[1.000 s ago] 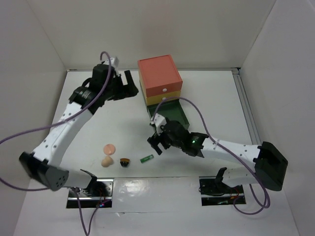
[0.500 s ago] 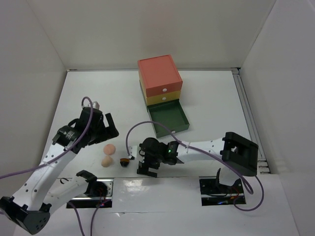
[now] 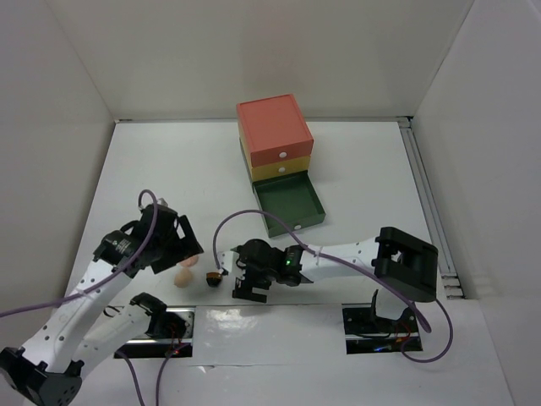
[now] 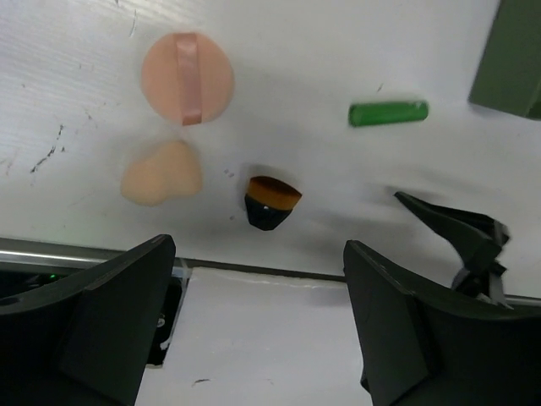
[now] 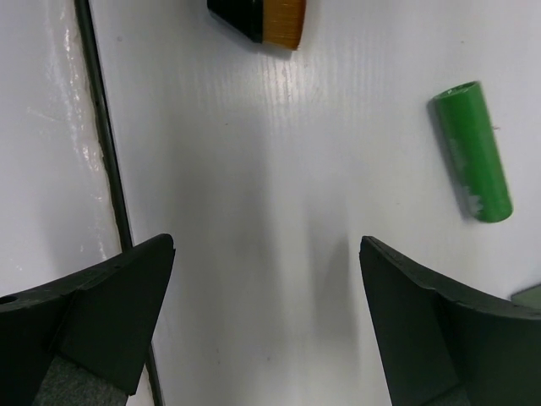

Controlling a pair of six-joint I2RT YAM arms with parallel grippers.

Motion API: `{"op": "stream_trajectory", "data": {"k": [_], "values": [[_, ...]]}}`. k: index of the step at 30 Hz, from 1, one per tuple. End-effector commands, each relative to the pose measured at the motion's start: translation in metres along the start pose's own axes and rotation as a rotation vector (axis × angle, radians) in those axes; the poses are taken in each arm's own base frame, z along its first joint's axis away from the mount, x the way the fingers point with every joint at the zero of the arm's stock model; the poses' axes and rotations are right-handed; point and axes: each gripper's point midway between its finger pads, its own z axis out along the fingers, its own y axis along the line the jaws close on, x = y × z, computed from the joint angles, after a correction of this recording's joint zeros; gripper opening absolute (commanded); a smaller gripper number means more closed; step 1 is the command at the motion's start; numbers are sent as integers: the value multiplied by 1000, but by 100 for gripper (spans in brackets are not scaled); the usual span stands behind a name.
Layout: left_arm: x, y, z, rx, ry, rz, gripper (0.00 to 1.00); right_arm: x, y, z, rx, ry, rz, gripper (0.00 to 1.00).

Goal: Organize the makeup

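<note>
No legible text anywhere, only a faint unreadable pale mark on the green tube (image 5: pixel 473 152)

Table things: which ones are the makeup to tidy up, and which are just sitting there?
Makeup to tidy: round peach puff, peach sponge, stubby brush, green tube.
Just sitting there: stacked drawer box, its open green drawer.

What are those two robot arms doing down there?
They are tidying makeup. The left gripper and the right gripper are both open, holding nothing, hovering over the table near a round puff, a peach sponge, a little brush and a green tube. The green drawer of the box behind stands open and looks empty.
</note>
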Motion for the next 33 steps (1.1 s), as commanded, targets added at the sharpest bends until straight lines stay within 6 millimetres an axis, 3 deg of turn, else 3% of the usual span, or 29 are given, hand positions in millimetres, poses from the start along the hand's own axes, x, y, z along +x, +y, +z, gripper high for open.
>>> {"op": "stream_trajectory", "data": {"k": [1,7,9,10,15,16,19,23,25,26,27,29,30,32,33], "values": [[20,-3,11,-1,83,-42,93,-32,-16,-6,62,-94,-24,97],[54,-36,34,63,184,91,88,-28,-48,-29,132,-130,72,97],[59,-37,44,3,190,127,85,-21,-62,-37,167,-147,137,97],[72,-35,54,-61,230,164,84,-26,-71,-48,198,-180,162,96],[85,-27,84,-242,267,238,79,-27,-108,-85,310,-283,298,96],[86,-23,89,-276,270,236,74,-30,-117,-98,334,-317,312,96],[91,-15,100,-349,293,254,69,-28,-124,-112,355,-339,337,96],[99,-12,107,-384,307,260,52,-30,-136,-133,406,-390,372,96],[97,-14,109,-389,298,263,34,-31,-142,-139,431,-405,377,96],[94,-15,108,-394,290,265,34,-28,-142,-140,440,-402,379,96],[92,-20,108,-382,285,262,20,-28,-142,-140,440,-402,379,96],[82,-36,105,-338,246,289,10,-28,-145,-144,462,-410,396,96],[69,-53,100,-313,203,294,3,-28,-145,-144,462,-410,396,96],[51,-81,91,-244,145,335,0,-26,-149,-153,503,-424,417,96],[34,-110,79,-180,87,345,0,-25,-150,-156,521,-430,420,96]]}}
